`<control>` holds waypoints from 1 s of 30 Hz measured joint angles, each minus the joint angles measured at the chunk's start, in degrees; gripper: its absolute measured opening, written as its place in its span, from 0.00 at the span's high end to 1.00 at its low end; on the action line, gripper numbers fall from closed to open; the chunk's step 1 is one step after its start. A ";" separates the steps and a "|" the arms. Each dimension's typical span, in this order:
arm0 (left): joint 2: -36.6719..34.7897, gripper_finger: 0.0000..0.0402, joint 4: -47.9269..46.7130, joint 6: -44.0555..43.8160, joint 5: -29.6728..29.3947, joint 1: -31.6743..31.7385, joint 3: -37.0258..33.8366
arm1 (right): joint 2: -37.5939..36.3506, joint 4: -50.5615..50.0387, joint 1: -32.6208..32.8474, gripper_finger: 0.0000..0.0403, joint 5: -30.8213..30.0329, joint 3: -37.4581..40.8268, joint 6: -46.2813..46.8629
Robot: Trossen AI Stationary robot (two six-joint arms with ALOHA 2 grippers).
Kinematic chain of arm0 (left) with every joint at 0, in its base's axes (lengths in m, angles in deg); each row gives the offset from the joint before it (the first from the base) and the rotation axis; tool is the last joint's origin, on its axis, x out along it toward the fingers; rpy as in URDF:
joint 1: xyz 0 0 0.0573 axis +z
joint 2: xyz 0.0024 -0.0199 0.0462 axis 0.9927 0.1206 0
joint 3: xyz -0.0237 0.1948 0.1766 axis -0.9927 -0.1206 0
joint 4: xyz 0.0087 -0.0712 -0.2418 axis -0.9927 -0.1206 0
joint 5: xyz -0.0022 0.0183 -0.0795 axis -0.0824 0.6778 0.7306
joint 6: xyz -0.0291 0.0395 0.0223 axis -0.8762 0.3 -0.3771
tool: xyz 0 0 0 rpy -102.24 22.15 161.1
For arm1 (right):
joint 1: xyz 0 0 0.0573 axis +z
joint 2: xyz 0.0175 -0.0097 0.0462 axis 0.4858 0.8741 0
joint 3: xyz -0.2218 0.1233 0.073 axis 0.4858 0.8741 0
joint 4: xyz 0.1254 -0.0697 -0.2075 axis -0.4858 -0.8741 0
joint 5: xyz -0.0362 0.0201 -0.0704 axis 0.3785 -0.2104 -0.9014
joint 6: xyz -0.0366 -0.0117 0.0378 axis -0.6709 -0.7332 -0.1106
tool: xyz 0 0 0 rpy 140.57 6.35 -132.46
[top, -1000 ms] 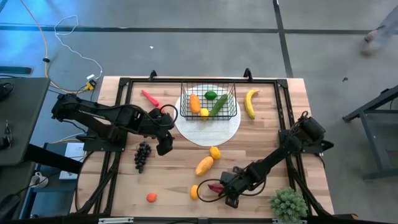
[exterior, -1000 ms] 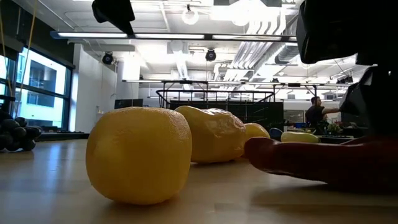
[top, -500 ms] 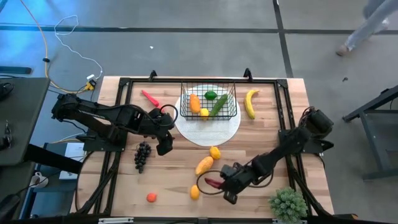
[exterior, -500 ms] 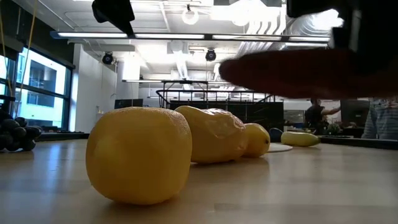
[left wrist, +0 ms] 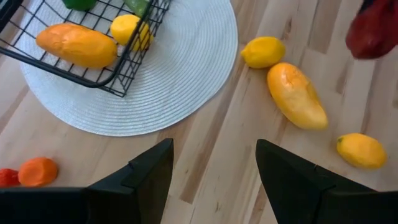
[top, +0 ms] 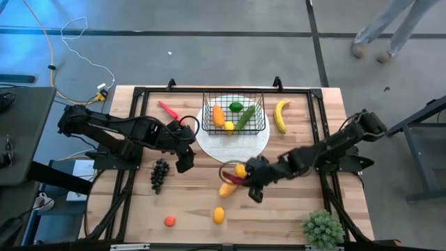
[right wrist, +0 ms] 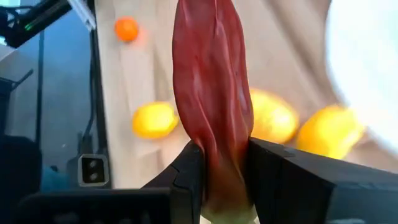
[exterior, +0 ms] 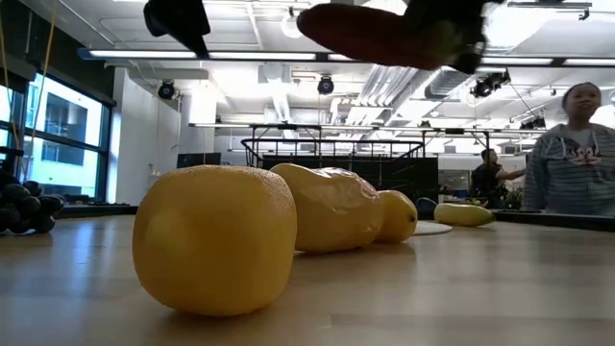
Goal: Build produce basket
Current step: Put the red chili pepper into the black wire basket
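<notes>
The black wire basket stands on a round white mat and holds an orange mango, a lemon and green pieces. My right gripper is shut on a dark red pepper above the lemon and mango that lie on the table. My left gripper hangs open beside the grapes, its fingers apart. The banana, a red pepper, a lemon and a tomato lie loose on the wood. My right gripper pinches the dark red pepper between its two fingers at its pale stem end. The fingers come slanting down from the table's right side. The pepper sticks out ahead of them, lifted clear of the table.
A spiky green plant stands at the near right corner. Black frame rails run along the table's left, right and far sides. Bare wood lies between the grapes and the near lemon. A person stands beyond the table.
My right gripper has risen from near the table's near edge and moved toward the far edge and the basket, carrying the dark red pepper. The pepper is now lifted clear, high over the mango and lemon. People have walked past beyond the table.
</notes>
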 joint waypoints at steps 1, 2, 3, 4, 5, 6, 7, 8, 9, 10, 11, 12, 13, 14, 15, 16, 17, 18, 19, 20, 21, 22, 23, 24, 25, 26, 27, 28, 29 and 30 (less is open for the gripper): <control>0.00 0.46 0.00 0.00 -0.02 0.37 0.00 | -0.79 -0.27 -1.15 0.83 0.02 0.00 -1.98; 0.00 0.46 0.00 0.00 -0.05 0.79 0.00 | -1.58 -0.64 -2.31 0.83 0.00 0.00 -4.03; 0.00 0.46 0.00 0.00 -0.07 1.30 0.00 | -2.39 -0.96 -3.70 0.83 0.02 0.00 -6.30; 0.00 0.46 0.00 0.04 -0.07 1.87 0.00 | -3.16 -1.13 -5.02 0.83 0.02 0.00 -8.56; 0.00 0.46 0.00 0.30 -0.07 2.48 0.00 | -3.84 -1.33 -6.34 0.83 0.00 0.00 -10.88; 0.00 0.46 0.00 0.42 -0.07 3.18 0.00 | -4.57 -1.53 -7.77 0.83 0.04 0.00 -13.12; 0.00 0.46 0.02 0.44 -0.09 3.91 0.00 | -5.21 -1.70 -9.09 0.83 0.00 0.00 -15.52; 0.00 0.46 0.02 0.44 -0.11 4.70 0.00 | -5.82 -1.72 -10.48 0.83 0.00 0.00 -17.89; 0.00 0.46 0.02 0.44 -0.13 5.41 0.00 | -6.41 -1.66 -11.91 0.83 0.01 0.00 -20.32; 0.00 0.46 0.04 0.44 -0.17 6.16 0.00 | -6.94 -1.68 -13.30 0.83 0.02 0.00 -22.87; 0.00 0.46 0.04 0.44 -0.20 6.92 0.00 | -7.40 -1.64 -14.73 0.83 0.02 0.00 -25.53; 0.00 0.46 0.05 0.44 -0.20 7.70 0.00 | -7.80 -1.44 -16.18 0.83 0.02 0.00 -28.05; 0.00 0.46 0.07 0.44 -0.20 8.47 0.00 | -8.12 -1.35 -17.61 0.83 0.02 0.00 -30.58; 0.00 0.46 0.07 0.44 -0.20 9.26 0.00 | -8.37 -1.23 -19.02 0.83 0.02 0.00 -33.03; 0.00 0.46 0.07 0.44 -0.20 10.04 0.00 | -8.56 -0.97 -20.45 0.83 0.04 0.00 -35.31; 0.00 0.46 0.07 0.44 -0.20 10.82 0.00 | -8.66 -0.72 -21.86 0.82 0.02 0.00 -37.72; 0.00 0.46 0.07 0.44 -0.20 11.65 0.00 | -8.71 -0.56 -23.23 0.82 0.04 0.00 -40.19; 0.00 0.46 0.07 0.46 -0.21 12.45 0.00 | -8.71 -0.51 -24.61 0.82 0.10 0.00 -42.68; 0.00 0.46 0.09 0.46 -0.20 13.21 0.00 | -8.71 -0.53 -25.92 0.82 0.35 0.00 -45.21; 0.00 0.46 0.08 0.45 -0.20 13.98 0.00 | -8.71 -0.55 -27.23 0.83 0.66 0.00 -47.76; 0.00 0.46 0.09 0.46 -0.20 14.75 0.00 | -8.71 -0.54 -28.54 0.83 0.91 0.00 -50.29; 0.00 0.46 0.09 0.44 -0.20 15.48 0.00 | -8.71 -0.54 -29.78 0.83 1.15 0.00 -52.84; 0.00 0.46 0.09 0.46 -0.20 16.21 0.00 | -8.71 -0.54 -30.99 0.83 1.24 0.00 -55.42; 0.00 0.46 0.09 0.44 -0.20 16.88 0.00 | -8.71 -0.56 -32.21 0.83 1.45 0.00 -57.94; 0.00 0.46 0.09 0.44 -0.20 17.51 0.00 | -8.71 -0.56 -33.40 0.83 1.71 0.00 -60.53; 0.00 0.46 0.09 0.44 -0.21 18.12 0.00 | -8.71 -0.56 -34.55 0.83 2.05 0.00 -62.99; 0.00 0.46 0.09 0.45 -0.21 18.71 0.00 | -8.71 -0.60 -35.72 0.83 2.52 0.00 -65.49; 0.00 0.46 0.09 0.45 -0.20 19.24 0.00 | -8.62 -0.68 -36.88 0.83 3.27 0.00 -67.97; 0.00 0.46 0.09 0.46 -0.20 19.75 0.00 | -8.29 -0.64 -37.96 0.83 3.75 0.00 -70.32; 0.00 0.46 0.11 0.46 -0.21 20.17 0.00 | -7.91 -0.84 -39.10 0.83 4.29 0.00 -72.54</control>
